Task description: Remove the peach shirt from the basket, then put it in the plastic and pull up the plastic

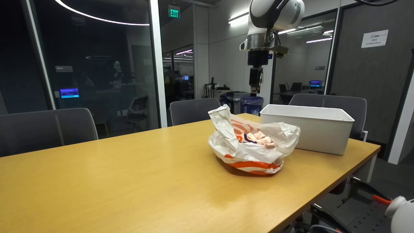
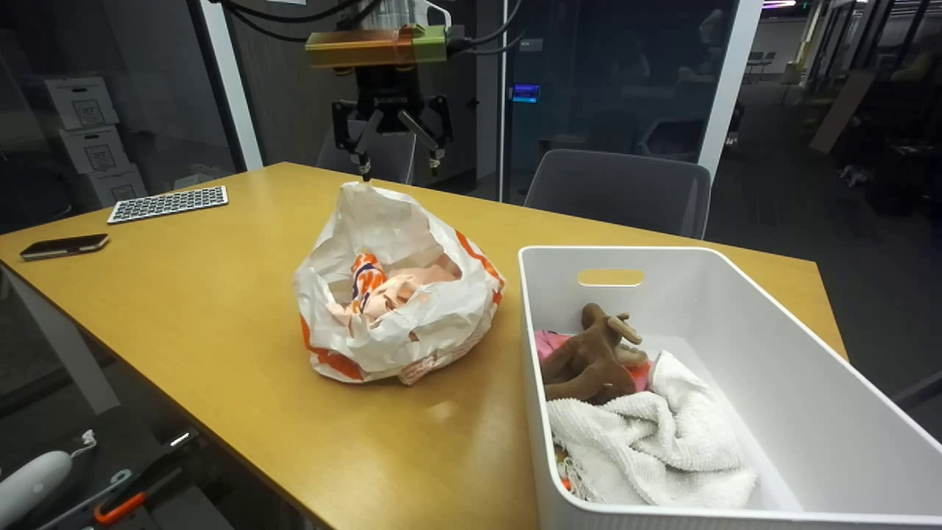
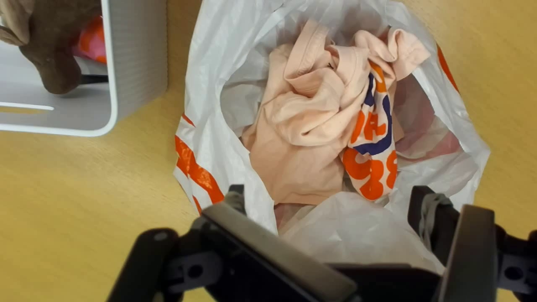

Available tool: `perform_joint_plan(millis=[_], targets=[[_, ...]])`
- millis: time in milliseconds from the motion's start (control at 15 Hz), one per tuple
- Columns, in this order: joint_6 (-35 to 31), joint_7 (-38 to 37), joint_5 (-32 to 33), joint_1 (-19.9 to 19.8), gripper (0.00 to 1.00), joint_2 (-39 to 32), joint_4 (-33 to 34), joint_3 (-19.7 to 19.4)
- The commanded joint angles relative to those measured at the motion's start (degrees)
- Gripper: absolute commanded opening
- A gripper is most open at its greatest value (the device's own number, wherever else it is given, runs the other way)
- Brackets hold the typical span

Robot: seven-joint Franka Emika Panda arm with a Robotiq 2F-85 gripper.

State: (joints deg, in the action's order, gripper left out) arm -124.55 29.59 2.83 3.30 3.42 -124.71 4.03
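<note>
The peach shirt (image 3: pixel 302 163) lies crumpled inside the open plastic bag (image 3: pixel 209 100); its orange and purple print faces up. The shirt also shows inside the bag in both exterior views (image 1: pixel 263 139) (image 2: pixel 412 283). The white bag with orange stripes (image 1: pixel 252 161) (image 2: pixel 383 221) stands on the table, its back side rising to a peak. My gripper (image 2: pixel 399 169) is open and empty, pointing down above the bag's raised rim. In the wrist view the gripper (image 3: pixel 329 195) has its fingers wide apart. The white basket (image 1: pixel 310 132) (image 2: pixel 795 368) (image 3: pixel 140 63) stands beside the bag.
The basket holds a brown plush toy (image 2: pixel 589 361), a white towel (image 2: pixel 662 442) and pink-red cloth. A keyboard (image 2: pixel 169 205) and a phone (image 2: pixel 65 246) lie on the table's far part. Chairs (image 2: pixel 618 191) stand around the table.
</note>
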Motion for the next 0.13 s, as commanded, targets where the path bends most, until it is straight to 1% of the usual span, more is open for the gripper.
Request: perform_joint_plan(millis=[0, 67], targets=[[0.20, -0.09, 0.03, 0.42, 1.00, -0.01, 0.13, -0.38], [0.22, -0.13, 0.04, 0.42, 1.00, -0.01, 0.13, -0.38]])
